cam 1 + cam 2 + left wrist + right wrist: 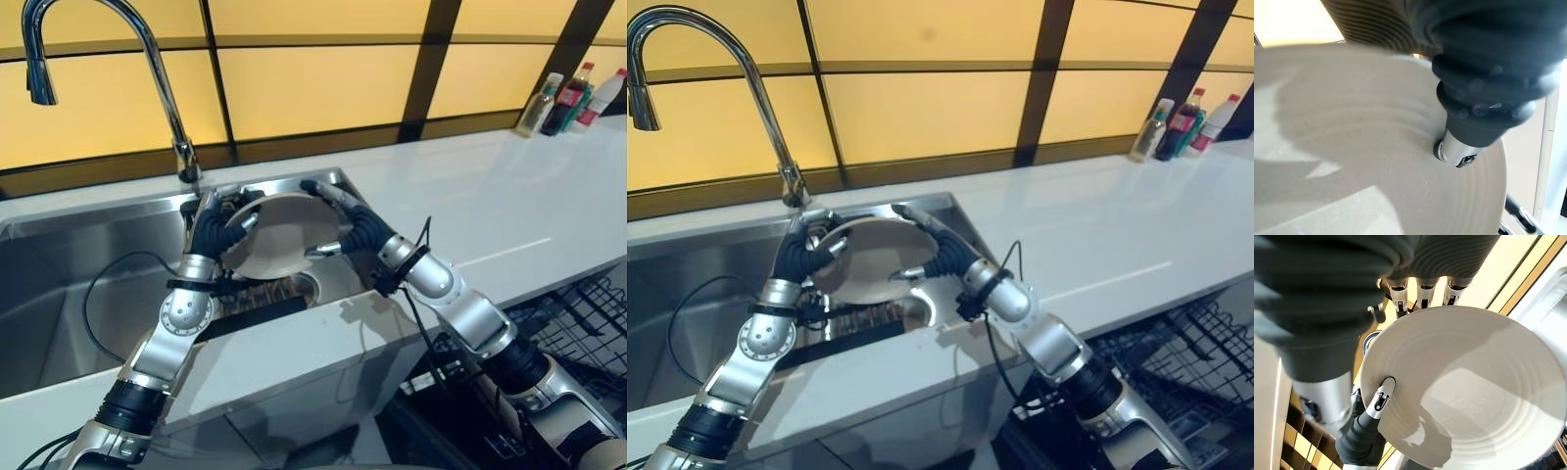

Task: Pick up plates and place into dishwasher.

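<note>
A round off-white plate (279,235) (1469,382) is held tilted on edge above the right end of the steel sink (59,264). My left hand (211,230) grips its left rim, the thumb (1454,152) pressed on the plate's face (1352,147) and the fingers behind it. My right hand (358,230) is closing around the right rim, fingers (1420,289) at the top edge and thumb in front. The left thumb (1382,394) also shows in the right wrist view.
A tall curved faucet (157,78) rises behind the sink. White counter (490,196) runs to the right, with bottles (573,98) at its far end. The open dishwasher's black wire rack (578,323) sits low at the right, below the counter edge.
</note>
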Available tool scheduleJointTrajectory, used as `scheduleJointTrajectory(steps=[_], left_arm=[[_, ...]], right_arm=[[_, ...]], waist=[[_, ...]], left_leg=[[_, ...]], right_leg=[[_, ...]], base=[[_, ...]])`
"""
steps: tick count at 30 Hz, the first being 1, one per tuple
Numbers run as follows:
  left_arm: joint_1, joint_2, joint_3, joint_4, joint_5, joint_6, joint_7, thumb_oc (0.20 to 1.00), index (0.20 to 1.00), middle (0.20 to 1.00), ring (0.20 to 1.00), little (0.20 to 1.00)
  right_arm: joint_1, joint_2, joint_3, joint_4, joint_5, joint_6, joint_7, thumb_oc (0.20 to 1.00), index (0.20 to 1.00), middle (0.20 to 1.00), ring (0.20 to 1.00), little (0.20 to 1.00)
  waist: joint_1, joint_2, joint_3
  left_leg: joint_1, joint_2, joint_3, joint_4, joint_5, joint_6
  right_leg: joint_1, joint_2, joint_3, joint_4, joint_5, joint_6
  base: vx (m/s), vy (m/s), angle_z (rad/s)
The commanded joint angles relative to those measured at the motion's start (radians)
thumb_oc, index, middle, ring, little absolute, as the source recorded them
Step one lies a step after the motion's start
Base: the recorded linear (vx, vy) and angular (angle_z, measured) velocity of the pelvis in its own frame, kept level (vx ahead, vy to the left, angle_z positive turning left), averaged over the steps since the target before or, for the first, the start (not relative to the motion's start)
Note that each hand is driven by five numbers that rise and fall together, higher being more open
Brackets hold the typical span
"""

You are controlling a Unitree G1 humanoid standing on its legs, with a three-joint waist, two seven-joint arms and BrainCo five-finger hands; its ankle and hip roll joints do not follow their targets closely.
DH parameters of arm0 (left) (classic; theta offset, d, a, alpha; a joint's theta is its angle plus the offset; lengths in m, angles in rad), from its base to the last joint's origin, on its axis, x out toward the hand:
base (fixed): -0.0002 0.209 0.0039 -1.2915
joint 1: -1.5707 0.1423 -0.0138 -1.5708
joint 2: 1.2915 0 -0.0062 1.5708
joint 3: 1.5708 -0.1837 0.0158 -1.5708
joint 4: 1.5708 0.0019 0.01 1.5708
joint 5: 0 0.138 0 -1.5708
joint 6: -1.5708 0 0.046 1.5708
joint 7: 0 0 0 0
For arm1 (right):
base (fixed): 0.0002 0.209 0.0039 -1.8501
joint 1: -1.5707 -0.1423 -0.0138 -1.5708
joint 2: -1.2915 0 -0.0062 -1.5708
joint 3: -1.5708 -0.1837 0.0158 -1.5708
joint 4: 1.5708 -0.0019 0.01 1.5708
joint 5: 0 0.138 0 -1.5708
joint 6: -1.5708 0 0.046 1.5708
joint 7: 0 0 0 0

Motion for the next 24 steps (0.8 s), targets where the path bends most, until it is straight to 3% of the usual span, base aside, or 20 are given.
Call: scheduleJointTrajectory(steps=[1,23,24], left_arm=[[-0.111,-0.002,0.011,-0.005,-0.017,-0.043,0.016,0.200,0.200,0.200,0.200,0.200],[-0.096,-0.015,0.021,0.018,-0.004,-0.062,0.020,0.200,0.200,0.200,0.200,0.200],[-0.095,-0.015,0.021,0.017,-0.004,-0.063,0.020,0.200,0.200,0.200,0.200,0.200]], right_arm=[[-0.096,0.005,0.060,-0.015,0.025,-0.023,0.041,0.200,0.200,0.200,0.200,0.200],[-0.059,0.025,0.050,-0.001,0.010,-0.031,0.058,0.200,0.200,0.200,0.200,0.200],[-0.057,0.023,0.050,0.000,0.010,-0.035,0.056,0.485,0.485,0.485,0.485,0.485]], waist=[[0.005,-0.017,-0.034],[0.008,-0.017,-0.031],[0.009,-0.017,-0.032]], left_leg=[[-0.019,-0.053,0.020,0.017,-0.062,0.047],[-0.006,-0.049,0.030,-0.003,-0.056,0.049],[-0.006,-0.049,0.030,-0.005,-0.055,0.049]], right_leg=[[-0.021,0.055,-0.046,0.042,-0.080,-0.030],[-0.014,0.043,-0.062,0.049,-0.082,-0.023],[-0.014,0.043,-0.063,0.049,-0.082,-0.022]], base=[[0.00,0.000,0.00],[0.00,0.018,0.03],[-0.01,0.020,0.03]])
